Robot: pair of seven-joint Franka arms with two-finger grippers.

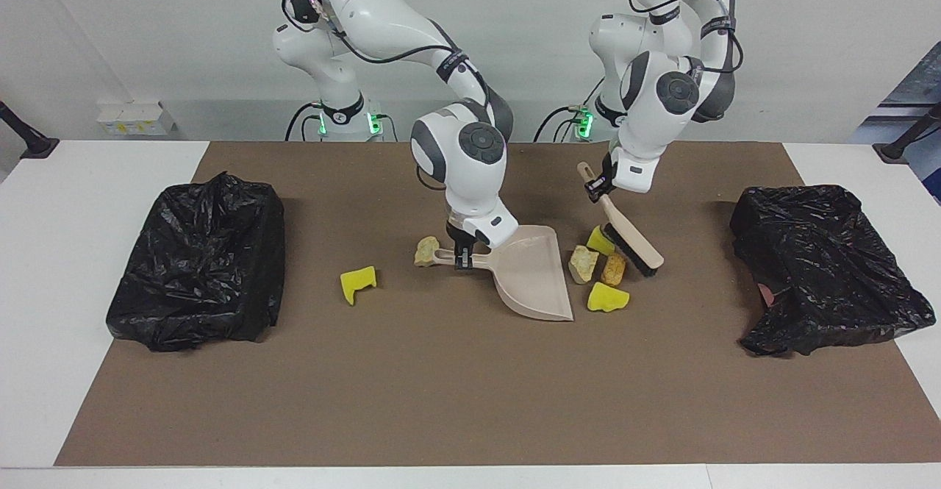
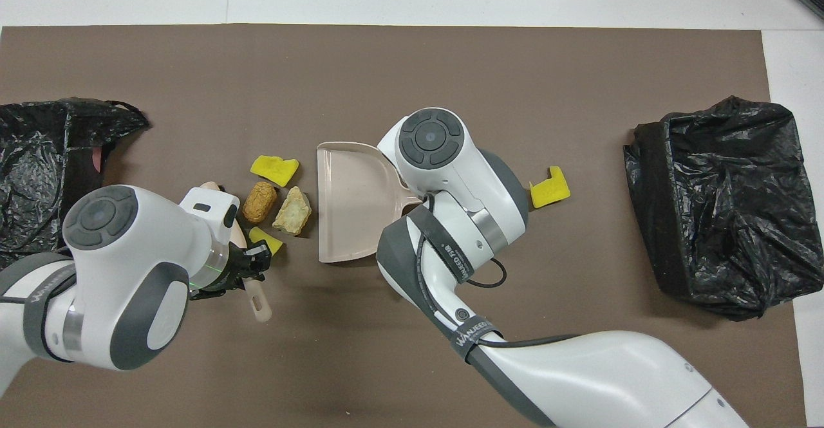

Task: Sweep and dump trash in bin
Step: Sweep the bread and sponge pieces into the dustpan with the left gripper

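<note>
four bits of trash [image 1: 601, 270] lie between the dustpan [image 1: 531, 276] and the brush [image 1: 631, 240]. left tool [image 1: 597, 187] grips the brush handle; right tool [image 1: 462, 257] grips the dustpan handle.

Two glossy white jointed robot arms [image 1: 367, 11] with dark grey elbow bands [image 1: 456, 66] and round dark grey joint caps [image 1: 481, 143]. Black cables [image 1: 382, 55] loop along the links. Green lights [image 1: 371, 123] glow at the bases.
</note>
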